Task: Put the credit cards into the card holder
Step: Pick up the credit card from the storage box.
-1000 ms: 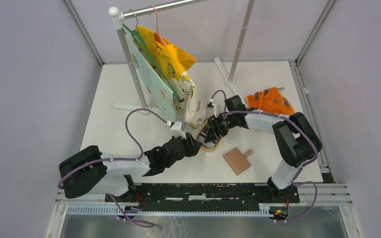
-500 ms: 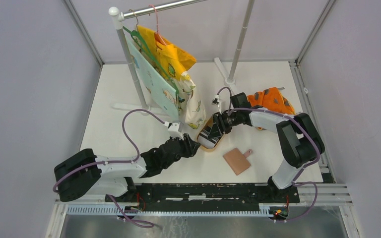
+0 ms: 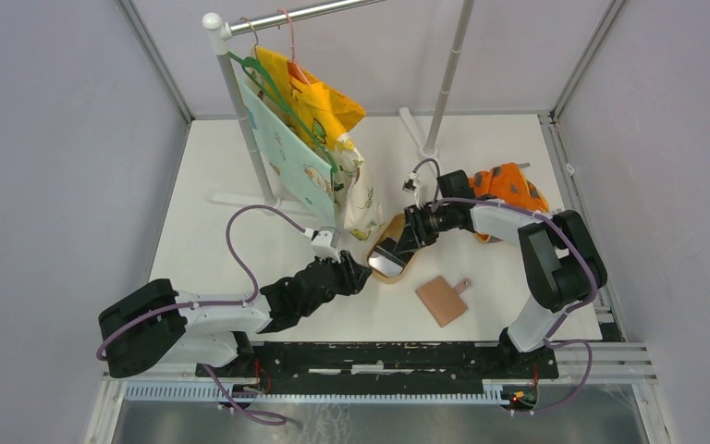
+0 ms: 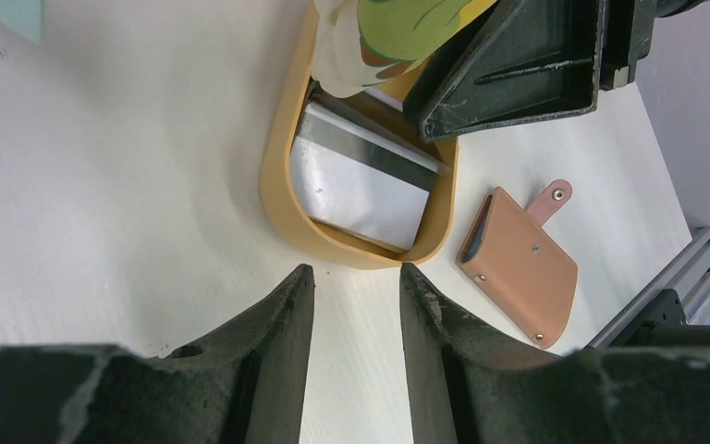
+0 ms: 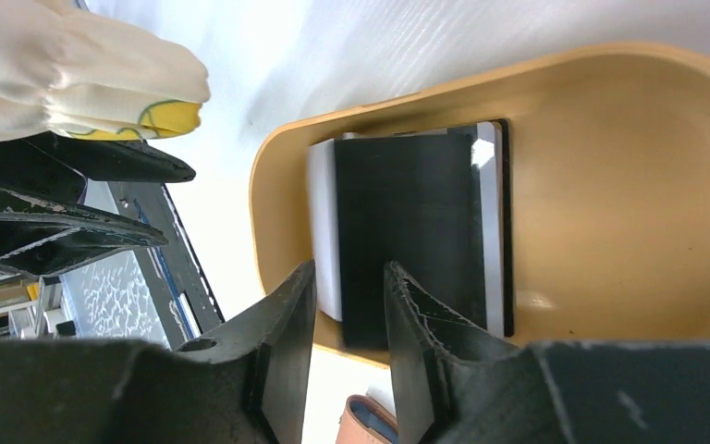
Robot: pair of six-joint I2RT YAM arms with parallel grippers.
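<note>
**Figure: top view with both wrist views.** The credit cards (image 4: pixel 361 190) lay stacked in a tan oval dish (image 4: pixel 282 176). Their number could not be counted. The left wrist view showed a silvery face with a dark stripe, and the right wrist view showed a black card over white ones.

In the left wrist view, the far end of the dish was covered by the hem of a hanging cream garment (image 3: pixel 359 199) and by the right hand (image 3: pixel 394 246). The right hand hovered over the dish with its fingers narrowly apart and nothing between them. Whether its tips touched the black card could not be made out.

The left hand (image 3: pixel 362 271) sat low over the bench (image 3: pixel 213 231), near the dish's rim, with its fingers apart and empty.

The card holder (image 3: pixel 442 300) lay closed and flat on the bench, near the dish but not touching it. Its strap tab pointed away from the dish. In the right wrist view only one corner of it showed, cut off by the bottom edge.

The bench was white and faintly textured, enclosed by pale grey walls and metal frame posts. A clothes rail (image 3: pixel 314 13) at the far left carried garments on hangers. An orange patterned cloth (image 3: pixel 508 190) lay at the far right, partly hidden behind the right arm.
</note>
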